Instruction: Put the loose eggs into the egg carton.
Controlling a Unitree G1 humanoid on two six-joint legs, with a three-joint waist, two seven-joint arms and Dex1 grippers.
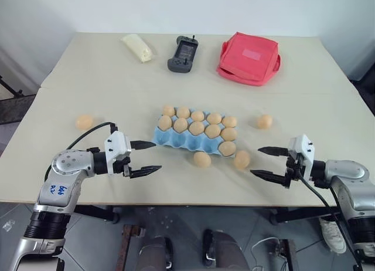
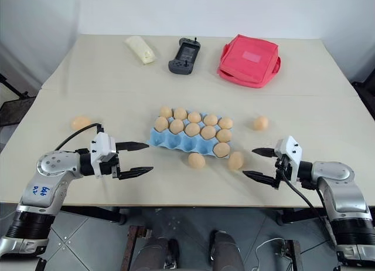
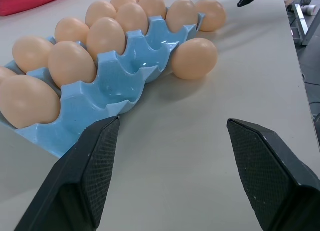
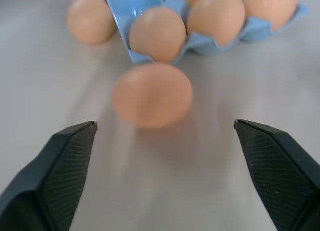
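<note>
a: start at your right gripper (image 1: 268, 163). what's it doing?

b: its two black fingers stand wide apart with nothing between them, low over the table (image 1: 105, 183), pointing in toward the middle. in your right wrist view a blurred loose egg (image 4: 152, 95) lies straight ahead between the fingers, clear of both pads, and the egg carton (image 4: 137, 3) corner sits just past it.

a: and the left gripper (image 1: 145, 158)?

b: spread too, empty, aimed at the carton's near left corner. your left wrist view shows bare blue cups along the near row and another egg (image 3: 194, 58) resting against the carton's front edge. it also catches the right gripper's fingertips far off.

a: what do the head views add?

b: two more loose eggs: one (image 1: 84, 121) well out to the left, one (image 1: 265, 121) to the right of the carton. both forearms lie nearly level, angled inward. along the far edge sit a pale packet (image 1: 137, 47), a dark handheld controller (image 1: 183, 54) and a red pouch (image 1: 249, 57).
</note>
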